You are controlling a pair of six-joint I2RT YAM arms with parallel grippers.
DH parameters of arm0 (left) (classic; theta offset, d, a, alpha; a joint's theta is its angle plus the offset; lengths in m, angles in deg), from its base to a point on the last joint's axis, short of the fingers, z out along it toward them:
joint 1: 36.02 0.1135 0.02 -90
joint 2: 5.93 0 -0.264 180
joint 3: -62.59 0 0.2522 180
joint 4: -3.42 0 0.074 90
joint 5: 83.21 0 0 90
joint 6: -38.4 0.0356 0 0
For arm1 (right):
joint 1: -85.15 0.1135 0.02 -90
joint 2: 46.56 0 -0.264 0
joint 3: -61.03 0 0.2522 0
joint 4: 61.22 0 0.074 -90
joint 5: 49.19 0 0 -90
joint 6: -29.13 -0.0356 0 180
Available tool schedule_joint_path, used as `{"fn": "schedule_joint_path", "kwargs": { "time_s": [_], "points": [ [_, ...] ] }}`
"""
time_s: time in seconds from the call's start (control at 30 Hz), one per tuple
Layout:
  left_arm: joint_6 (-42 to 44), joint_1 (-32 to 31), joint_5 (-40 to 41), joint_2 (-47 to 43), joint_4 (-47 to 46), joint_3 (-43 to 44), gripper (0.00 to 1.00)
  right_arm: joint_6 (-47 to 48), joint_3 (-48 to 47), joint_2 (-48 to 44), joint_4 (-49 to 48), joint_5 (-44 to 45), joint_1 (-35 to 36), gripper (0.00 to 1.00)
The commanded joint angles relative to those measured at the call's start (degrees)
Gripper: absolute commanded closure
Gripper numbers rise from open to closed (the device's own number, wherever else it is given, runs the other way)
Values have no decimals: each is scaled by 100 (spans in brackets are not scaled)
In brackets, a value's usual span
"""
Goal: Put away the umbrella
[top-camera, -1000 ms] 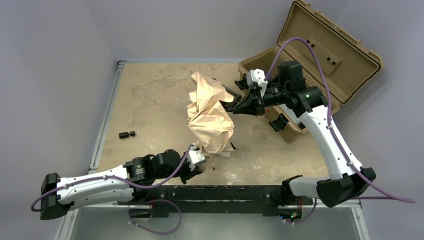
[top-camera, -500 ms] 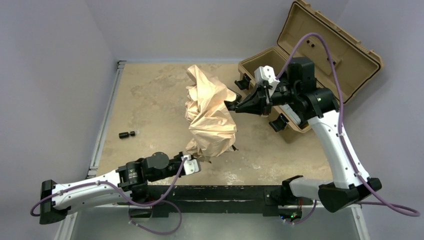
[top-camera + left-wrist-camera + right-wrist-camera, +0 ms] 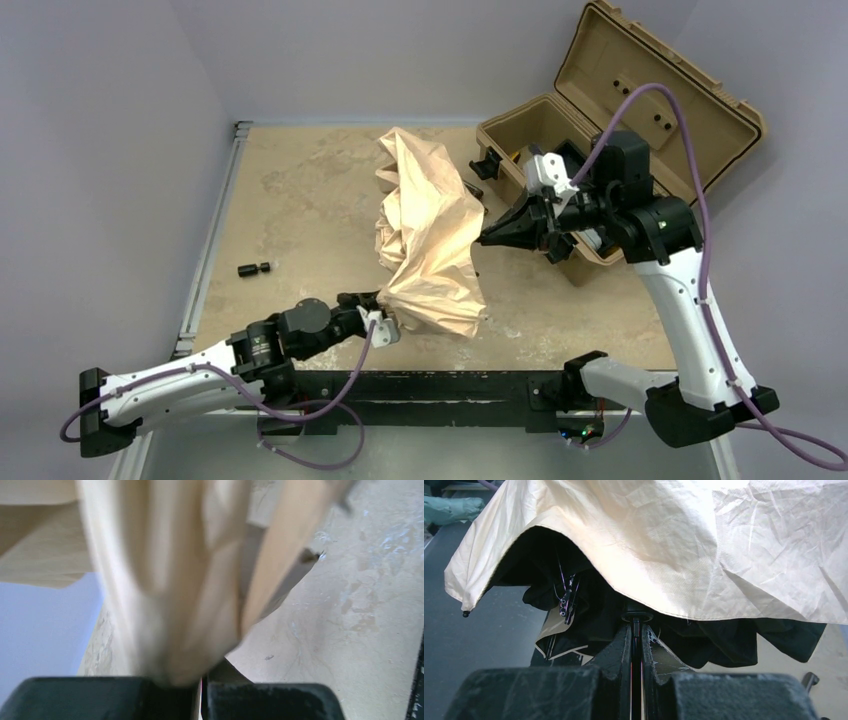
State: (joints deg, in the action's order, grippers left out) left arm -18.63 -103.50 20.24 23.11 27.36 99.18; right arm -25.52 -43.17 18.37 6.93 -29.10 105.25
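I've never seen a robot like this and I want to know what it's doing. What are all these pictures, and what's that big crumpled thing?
It is a robot with two white-and-black arms bolted to a tan speckled table. Each arm ends in a two-finger claw. One picture looks down from above. The other two come from small cameras on the wrists, so each claw's own black fingers show at the bottom.

The crumpled thing is a beige fabric umbrella, not neatly folded. The left claw pinches its cloth at the near end. The right claw is shut on a dark part under the cloth, on the far side.

Behind the right arm a hard tan plastic case stands open. A small black cylinder lies alone on the left of the table.
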Motion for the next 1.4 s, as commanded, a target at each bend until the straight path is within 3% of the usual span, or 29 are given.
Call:
{"fn": "schedule_joint_path", "kwargs": {
  "time_s": [0.0,0.2,0.37,0.5,0.67,0.73,0.93,1.17,1.37],
  "points": [
    [434,315,-9,277,-775,-103,100,469,185,-96,356,-76,177,100],
    [335,805,-759,618,-1508,-277,100,1472,91,102,1245,-389,201,100],
    [163,824,-1098,1260,-1800,-279,100,1518,203,212,946,-431,195,100],
    [-459,825,-1206,1434,-1966,-249,100,1197,362,295,357,66,150,100],
    [-2563,825,-1161,539,-1759,-352,67,442,484,122,-680,592,-9,100],
    [-3407,825,-1155,155,-1395,-338,60,491,377,225,-641,652,-35,100],
    [-5428,820,-929,-861,141,-101,48,574,270,501,-693,735,-59,100],
    [-8418,825,-59,-1289,2125,582,26,700,-50,698,-864,1018,-85,100],
    [-10273,825,-419,-1697,1986,271,22,702,-538,949,-1297,970,-94,100]
  ]
}}
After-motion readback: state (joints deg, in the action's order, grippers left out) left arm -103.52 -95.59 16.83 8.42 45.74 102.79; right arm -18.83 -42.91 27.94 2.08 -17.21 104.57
